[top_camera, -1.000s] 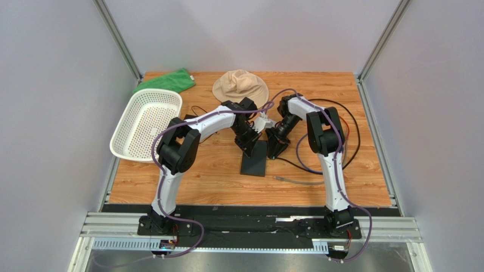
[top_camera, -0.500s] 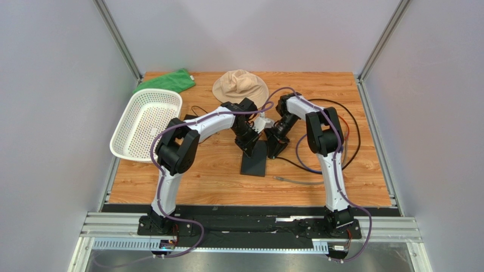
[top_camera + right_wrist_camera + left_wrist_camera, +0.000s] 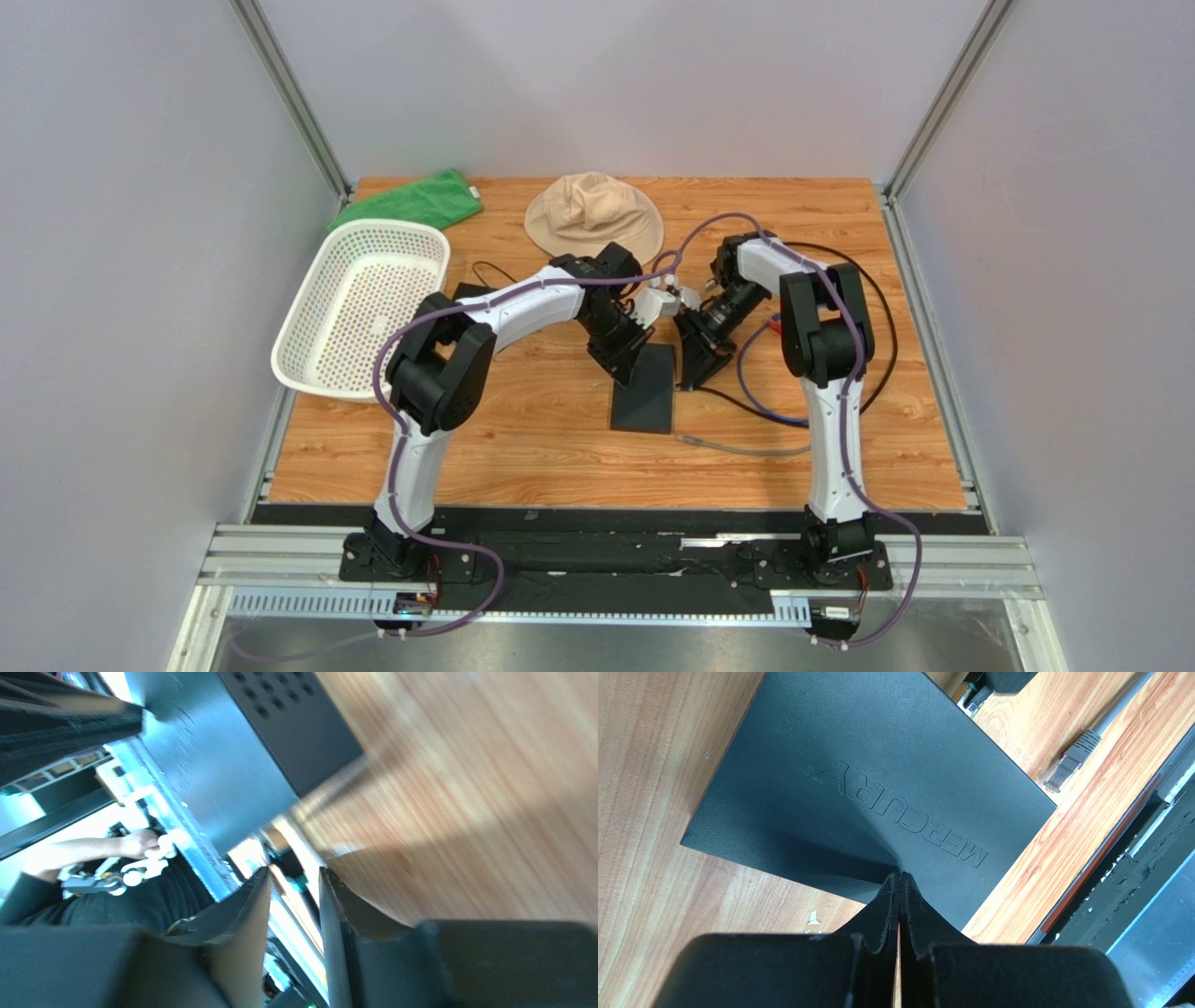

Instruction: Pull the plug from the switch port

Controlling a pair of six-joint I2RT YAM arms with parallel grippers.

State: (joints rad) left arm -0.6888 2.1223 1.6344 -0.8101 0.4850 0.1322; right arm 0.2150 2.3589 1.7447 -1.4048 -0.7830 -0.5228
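The switch (image 3: pixel 647 395) is a thin flat black box lying on the wooden table, and its top reads MERCURY in the left wrist view (image 3: pixel 864 777). My left gripper (image 3: pixel 627 353) is shut and empty, with its tips (image 3: pixel 901 876) pressing down on the switch's top. My right gripper (image 3: pixel 693 367) hangs just off the switch's right side. Its fingers stand slightly apart (image 3: pixel 295 882) with nothing visible between them. That view is blurred and shows the switch's vented side (image 3: pixel 281 714). A loose grey plug (image 3: pixel 1069 757) lies on the table beside the switch. No plug seated in a port shows.
A grey cable (image 3: pixel 744 451) trails from the loose plug to the right. A black cable (image 3: pixel 870 336) loops at the right. A white basket (image 3: pixel 358 301) stands at the left, with a tan hat (image 3: pixel 593 213) and a green cloth (image 3: pixel 410 200) at the back.
The switch has slid and turned a little to the right. Both grippers have moved right with it, and the right arm's elbow has swung out to the right.
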